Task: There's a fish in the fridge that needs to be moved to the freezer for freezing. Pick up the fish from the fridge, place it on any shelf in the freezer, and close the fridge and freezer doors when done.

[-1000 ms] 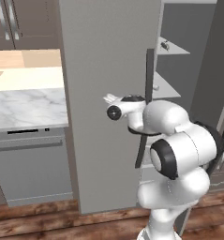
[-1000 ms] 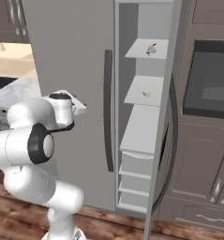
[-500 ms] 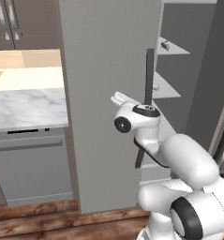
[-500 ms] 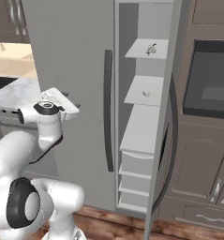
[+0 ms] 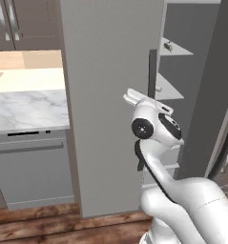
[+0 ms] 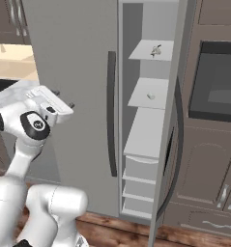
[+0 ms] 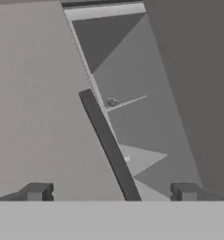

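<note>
- Left base view: the white arm rises in front of the closed grey door (image 5: 110, 95), its gripper (image 5: 130, 96) lifted just left of that door's dark handle (image 5: 152, 71). Right of the handle, two shelves show in the open compartment, each with a small thing on it.
- Right base view: the gripper (image 6: 64, 101) hangs well left of the handle (image 6: 111, 116), its fingers spread and nothing between them. Right of the handle, the compartment (image 6: 146, 140) stands open, its own door (image 6: 172, 120) swung out edge-on. I count two doors, two open shelves and some drawers below. A small dark elongated thing that I take for the fish (image 6: 156, 49) lies on the upper shelf (image 6: 151, 54); a pale speck (image 6: 149, 96) sits on the lower shelf.
- Hand view: both fingertips (image 7: 36, 191) are far apart and empty, one on each side of the handle (image 7: 108, 143). The fish (image 7: 111, 102) lies beyond the handle, well away.
- By my reckoning this is the approach to the pick. Next the hand has to travel past the handle into the compartment and line up over the fish.
</note>
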{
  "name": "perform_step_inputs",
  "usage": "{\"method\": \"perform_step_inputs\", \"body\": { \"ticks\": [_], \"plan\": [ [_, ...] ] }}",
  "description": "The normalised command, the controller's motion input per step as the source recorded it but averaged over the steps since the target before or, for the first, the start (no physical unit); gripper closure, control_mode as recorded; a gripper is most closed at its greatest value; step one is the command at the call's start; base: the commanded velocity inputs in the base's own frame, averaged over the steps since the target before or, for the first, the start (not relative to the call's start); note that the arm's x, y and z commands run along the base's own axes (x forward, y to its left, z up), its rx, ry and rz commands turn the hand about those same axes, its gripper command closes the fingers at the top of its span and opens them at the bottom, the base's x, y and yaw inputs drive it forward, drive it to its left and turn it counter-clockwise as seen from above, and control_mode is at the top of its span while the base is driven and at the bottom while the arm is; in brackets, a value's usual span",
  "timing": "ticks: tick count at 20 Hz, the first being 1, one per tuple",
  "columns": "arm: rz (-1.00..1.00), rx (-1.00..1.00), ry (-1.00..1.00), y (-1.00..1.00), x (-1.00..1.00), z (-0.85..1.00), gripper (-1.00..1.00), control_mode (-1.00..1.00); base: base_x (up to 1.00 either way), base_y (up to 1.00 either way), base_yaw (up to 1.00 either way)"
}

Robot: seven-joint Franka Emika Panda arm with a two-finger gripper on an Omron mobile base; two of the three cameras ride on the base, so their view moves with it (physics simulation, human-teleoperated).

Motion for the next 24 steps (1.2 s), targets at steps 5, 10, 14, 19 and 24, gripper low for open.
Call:
{"method": "perform_step_inputs", "body": {
  "ticks": [5, 10, 14, 19, 24],
  "plan": [
    [0.00, 0.00, 0.11, 0.00, -1.00, 0.61, -1.00, -1.00, 0.00, 0.00, 0.00],
    [0.00, -0.01, 0.10, -0.05, -1.00, 0.29, -1.00, -1.00, 0.00, 0.00, 0.00],
    [0.00, -0.02, 0.13, -0.33, -1.00, 0.17, -1.00, -1.00, 0.00, 0.00, 0.00],
    [0.03, -0.04, 0.05, -0.34, -0.97, 0.00, -1.00, -1.00, 0.00, 0.00, 0.00],
    [0.10, -0.06, 0.00, -0.44, -0.41, 0.00, -1.00, -1.00, 0.00, 0.00, 0.00]
  ]
}}
